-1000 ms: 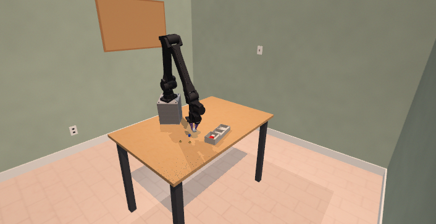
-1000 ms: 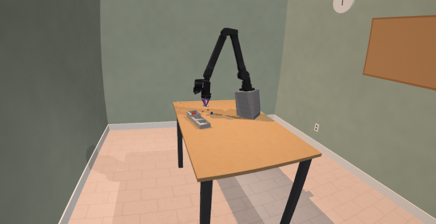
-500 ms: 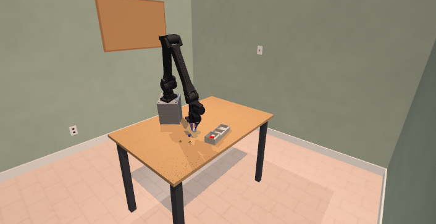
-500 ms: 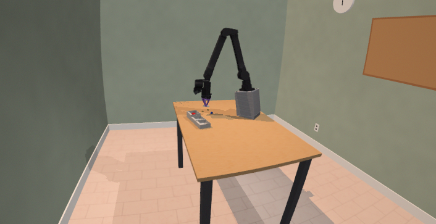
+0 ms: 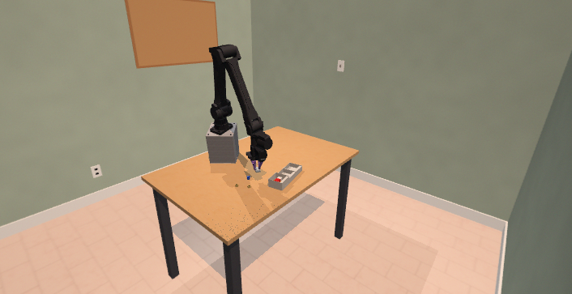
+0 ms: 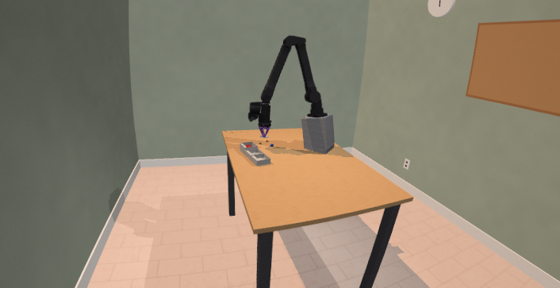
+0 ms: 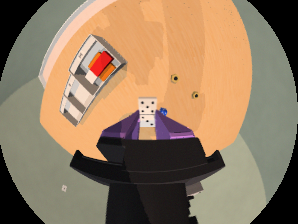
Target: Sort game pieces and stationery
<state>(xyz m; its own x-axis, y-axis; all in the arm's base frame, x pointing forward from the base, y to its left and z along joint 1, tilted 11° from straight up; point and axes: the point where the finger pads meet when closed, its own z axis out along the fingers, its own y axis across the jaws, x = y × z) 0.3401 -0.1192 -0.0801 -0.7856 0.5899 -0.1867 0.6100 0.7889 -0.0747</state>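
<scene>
My gripper (image 7: pixel 147 113) with purple fingers is shut on a white die with black dots (image 7: pixel 147 112) and holds it a little above the table. It also shows in the top view (image 5: pixel 258 168) and in the exterior view (image 6: pixel 264 134). The grey row of bins (image 7: pixel 88 79) lies to the left in the wrist view, with a red piece (image 7: pixel 101 63) and an orange piece (image 7: pixel 108 75) in one end compartment. The bins also show in the top view (image 5: pixel 285 176) and the exterior view (image 6: pixel 255 153). The bin letters are too small to read.
A small blue thing (image 7: pixel 162 111) lies on the table just right of the die. Two small brass-coloured hex nuts (image 7: pixel 174 78) (image 7: pixel 194 95) lie farther out. The grey arm base block (image 5: pixel 222 143) stands at the back of the table.
</scene>
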